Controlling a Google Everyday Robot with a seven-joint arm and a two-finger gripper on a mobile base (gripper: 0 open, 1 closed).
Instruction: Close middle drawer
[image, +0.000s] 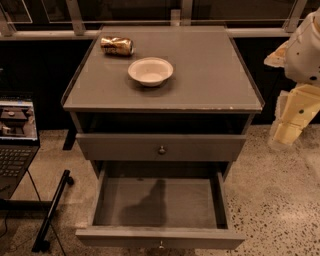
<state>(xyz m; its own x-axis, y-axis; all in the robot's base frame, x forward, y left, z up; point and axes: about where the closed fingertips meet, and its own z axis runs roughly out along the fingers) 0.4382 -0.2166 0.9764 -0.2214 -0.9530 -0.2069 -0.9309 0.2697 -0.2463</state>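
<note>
The middle drawer (160, 238) is pulled far out at the bottom of the view. Its low grey front panel carries a small round knob (161, 245), and its plain grey inside holds only a shadow. Above it, a taller grey drawer front (125, 147) with its own knob sits nearly flush with the cabinet. My gripper (291, 120) hangs at the right edge of the view, beside the cabinet's right side. It is higher than the open drawer and well clear of it, touching nothing.
On the cabinet top (210, 75) stand a white bowl (150, 70) and a gold can (116, 45) lying on its side. A laptop (17, 135) sits at the left, with a black stand leg (52, 210) on the speckled floor beside the drawer.
</note>
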